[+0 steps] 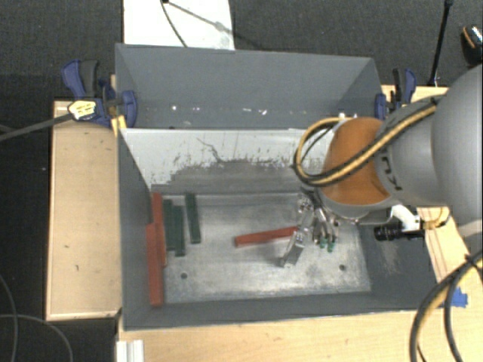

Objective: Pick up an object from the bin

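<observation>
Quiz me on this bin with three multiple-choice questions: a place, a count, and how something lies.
1. Where in the bin is the gripper?
A. Over the left wall.
B. In the near left corner.
C. Right of middle, at the right end of a red stick.

2. How many dark green bars lie at the left?
A. Three.
B. Five.
C. None.

3. How is the long red bar placed?
A. Standing on end.
B. Lying along the left wall.
C. Hanging from the arm.

Answers: 1 C, it hangs by the stick's right end; 2 A, three lie side by side near the red bar; 3 B, it stretches along that wall.
</observation>
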`<action>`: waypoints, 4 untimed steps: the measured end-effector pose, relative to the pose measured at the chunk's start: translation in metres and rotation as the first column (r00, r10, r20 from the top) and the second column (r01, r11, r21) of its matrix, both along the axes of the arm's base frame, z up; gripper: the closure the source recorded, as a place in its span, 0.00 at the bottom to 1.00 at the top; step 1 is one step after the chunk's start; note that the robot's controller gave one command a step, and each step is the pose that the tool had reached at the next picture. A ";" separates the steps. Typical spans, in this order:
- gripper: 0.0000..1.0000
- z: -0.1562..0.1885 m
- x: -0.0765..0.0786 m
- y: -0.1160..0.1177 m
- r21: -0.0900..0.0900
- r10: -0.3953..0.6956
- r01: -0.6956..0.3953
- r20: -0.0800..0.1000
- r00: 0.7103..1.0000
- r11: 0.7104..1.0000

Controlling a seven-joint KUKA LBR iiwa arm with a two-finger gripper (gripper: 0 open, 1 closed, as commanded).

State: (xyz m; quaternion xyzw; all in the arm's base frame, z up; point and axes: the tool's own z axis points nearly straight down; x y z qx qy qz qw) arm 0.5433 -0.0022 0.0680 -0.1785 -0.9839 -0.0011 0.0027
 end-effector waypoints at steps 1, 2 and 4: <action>0.00 0.034 0.001 0.055 -0.002 0.105 -0.105 0.012 0.994 0.995; 0.00 0.032 0.000 0.031 -0.004 0.065 -0.065 0.005 0.998 0.998; 0.00 0.002 -0.002 0.039 -0.003 0.165 -0.165 0.003 0.986 0.986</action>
